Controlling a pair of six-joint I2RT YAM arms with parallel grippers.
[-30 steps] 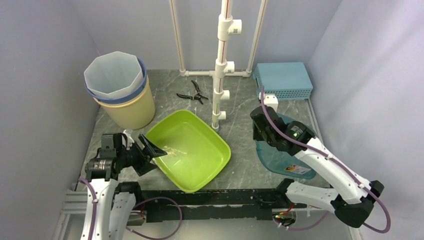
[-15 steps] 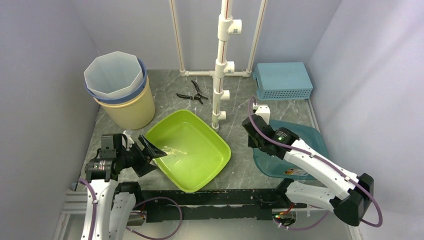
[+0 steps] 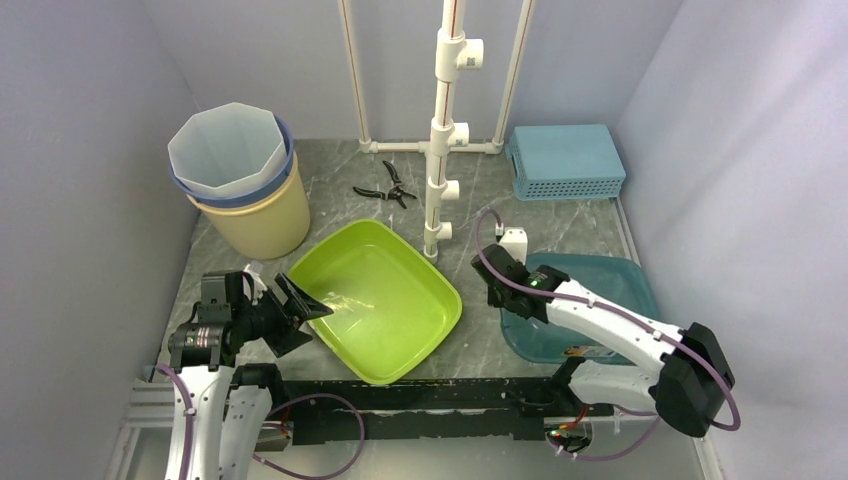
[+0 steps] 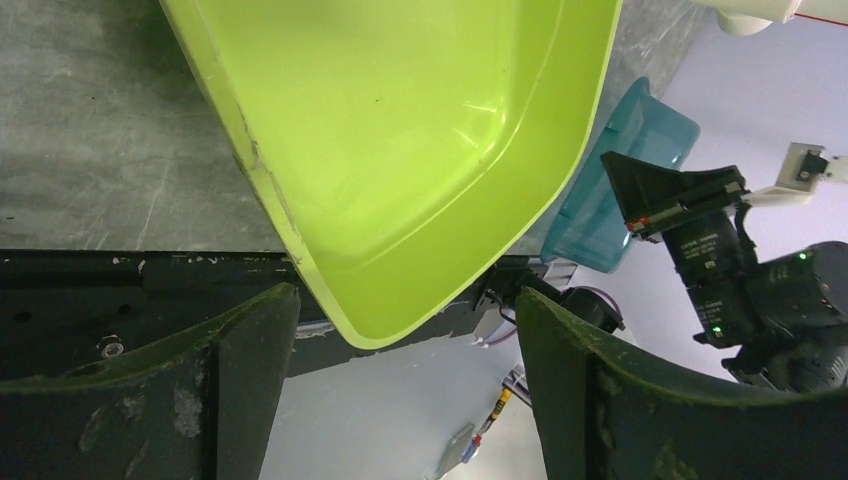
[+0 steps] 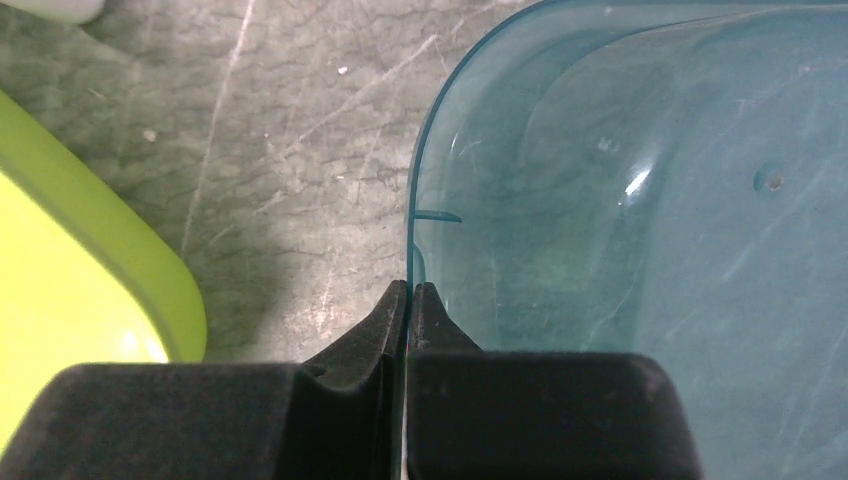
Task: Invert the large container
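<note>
Over the last second the right arm (image 3: 600, 318) has swung low. Its jaws, fully shut, now meet the teal tub (image 3: 615, 285) at its left rim; whether they pinch it is unclear. The left arm (image 3: 215, 330) has held still, its jaws wide open and empty, hovering by the rim of the large green container (image 3: 385, 290), still upright on the surface (image 3: 480, 200), so the flip seems unstarted.

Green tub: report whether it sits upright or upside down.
Upright: the green tub shows its hollow inside facing the overhead camera, rim uppermost.

Pliers (image 3: 385, 187), apparently, near white pipe stand (image 3: 442, 150).
</note>
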